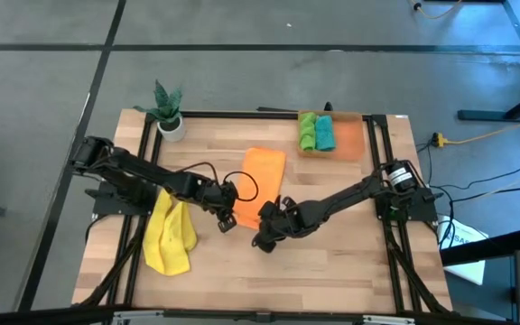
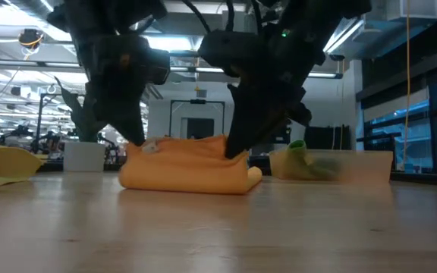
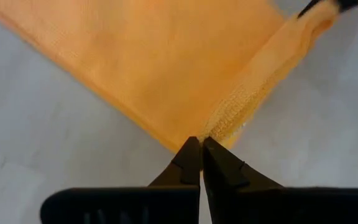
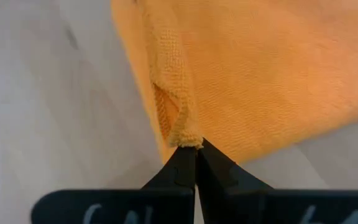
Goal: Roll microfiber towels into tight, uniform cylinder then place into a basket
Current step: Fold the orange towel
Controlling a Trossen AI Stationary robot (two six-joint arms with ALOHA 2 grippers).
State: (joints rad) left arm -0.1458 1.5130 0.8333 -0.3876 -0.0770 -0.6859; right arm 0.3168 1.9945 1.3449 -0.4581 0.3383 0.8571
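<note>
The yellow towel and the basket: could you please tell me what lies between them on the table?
In the high view, the orange towel lies between the yellow towel and the basket.

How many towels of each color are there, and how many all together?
Orange towel: 1
Yellow towel: 1
Green towel: 1, rolled in the basket
Teal towel: 1, rolled in the basket
Total: 4 towels
</note>
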